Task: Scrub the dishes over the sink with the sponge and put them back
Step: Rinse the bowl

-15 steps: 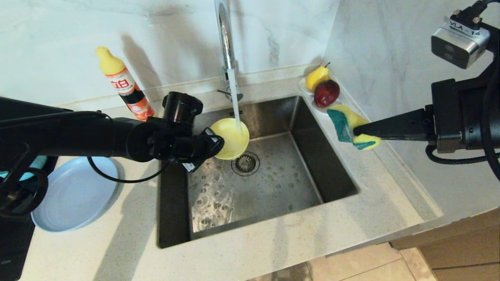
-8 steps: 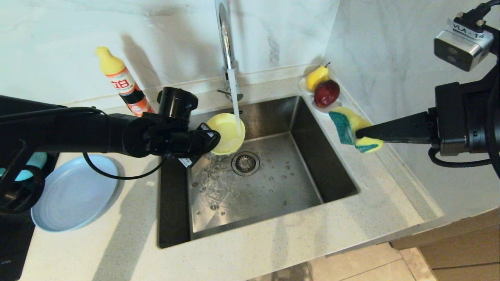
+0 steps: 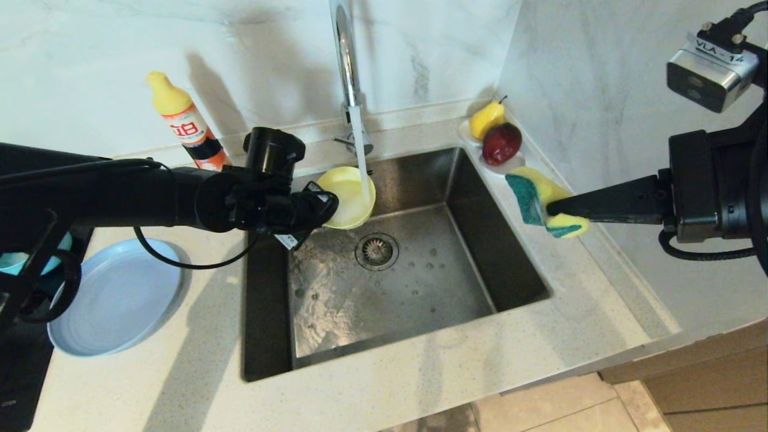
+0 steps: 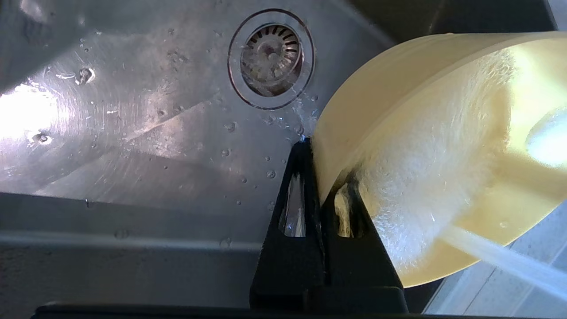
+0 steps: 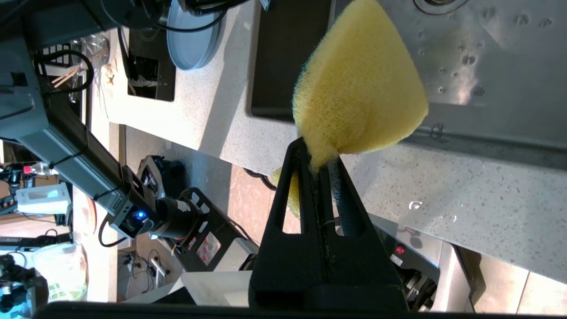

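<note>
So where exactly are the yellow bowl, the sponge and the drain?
yellow bowl (image 3: 348, 191), head view, on its inside wall beside the water stream.
sponge (image 3: 543, 187), head view, on its yellow foam.
drain (image 3: 376, 251), head view, on the strainer's middle.

faucet (image 3: 347, 66): top cut off by head view's upper edge | teal-blue bowl (image 3: 18, 261): mostly hidden behind left arm | plate (image 3: 114, 300): far rim partly covered by arm and cable | yellow-green bowl (image 4: 443, 146): cut off at left wrist view's edge, inside blurred by running water
</note>
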### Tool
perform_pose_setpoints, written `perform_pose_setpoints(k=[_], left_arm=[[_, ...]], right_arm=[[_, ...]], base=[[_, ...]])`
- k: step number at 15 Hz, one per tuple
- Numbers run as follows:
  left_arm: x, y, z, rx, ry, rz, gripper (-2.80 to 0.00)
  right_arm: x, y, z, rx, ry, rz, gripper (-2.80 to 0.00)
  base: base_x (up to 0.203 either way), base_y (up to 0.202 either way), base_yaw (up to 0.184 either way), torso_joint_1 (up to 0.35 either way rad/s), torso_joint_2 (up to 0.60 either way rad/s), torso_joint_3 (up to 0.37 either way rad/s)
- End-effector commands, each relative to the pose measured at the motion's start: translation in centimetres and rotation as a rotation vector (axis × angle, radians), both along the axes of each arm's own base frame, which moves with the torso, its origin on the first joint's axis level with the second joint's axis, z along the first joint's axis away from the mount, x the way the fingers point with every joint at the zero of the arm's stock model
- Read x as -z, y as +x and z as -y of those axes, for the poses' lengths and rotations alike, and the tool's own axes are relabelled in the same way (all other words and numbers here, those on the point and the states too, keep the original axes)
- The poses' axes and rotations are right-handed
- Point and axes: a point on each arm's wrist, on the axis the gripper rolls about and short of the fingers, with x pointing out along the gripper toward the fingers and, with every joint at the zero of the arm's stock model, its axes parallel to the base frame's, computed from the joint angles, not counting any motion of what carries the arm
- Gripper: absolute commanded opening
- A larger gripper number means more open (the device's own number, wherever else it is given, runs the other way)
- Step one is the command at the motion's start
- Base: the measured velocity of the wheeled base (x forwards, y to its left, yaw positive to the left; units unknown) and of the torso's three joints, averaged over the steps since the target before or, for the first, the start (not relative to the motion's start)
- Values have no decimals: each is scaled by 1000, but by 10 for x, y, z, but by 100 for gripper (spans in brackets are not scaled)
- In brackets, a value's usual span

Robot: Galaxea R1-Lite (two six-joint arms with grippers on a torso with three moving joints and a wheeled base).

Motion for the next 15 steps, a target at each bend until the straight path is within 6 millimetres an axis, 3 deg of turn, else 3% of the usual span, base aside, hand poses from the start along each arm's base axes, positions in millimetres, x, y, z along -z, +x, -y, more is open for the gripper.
perform_pose_setpoints(k=[1, 11, 15], left_arm=[[0, 7, -4, -32, -21, -32, -280], [7, 24, 1, -13, -124, -149, -280], [3, 12, 5, 23, -87, -147, -280]], right_arm=[[2, -1, 0, -2, -3, -10, -280], [2, -1, 4, 11, -2, -8, -280], [5, 1, 5, -1, 1, -20, -280]], base=[[0, 0, 0, 0, 0, 0], [0, 0, 0, 0, 0, 0], [0, 0, 0, 0, 0, 0]])
